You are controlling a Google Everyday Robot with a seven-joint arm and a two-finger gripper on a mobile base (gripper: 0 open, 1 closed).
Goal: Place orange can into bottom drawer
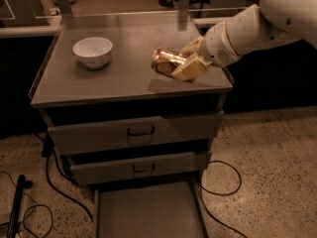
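Over on the left, the white bowl (92, 51) sits upright on the tabletop (119, 81), well apart from the action and playing no part in it. Down below the centre, two closed drawers with dark handles, and under them the bottom drawer (148, 214) pulled out, its flat grey floor bare and ready to receive. That's the target, and it's open for exactly this reason.

Moving right: there's the orange can (166, 62), lying on its side, one round end facing left, lifted off the tabletop with its shadow cast on the surface beneath. It's near the front right edge, up high, nowhere near the drawer yet. The claw (185, 64) is clamped on the can, one pale finger (190, 71) on its near side and the other on its far side, a sideways hold that suits a can carried level.

Furthest right, the white arm (247, 29) reaches in from the upper right, wrist angled down and leftward. By my reading, the carry out past the edge and down comes next.
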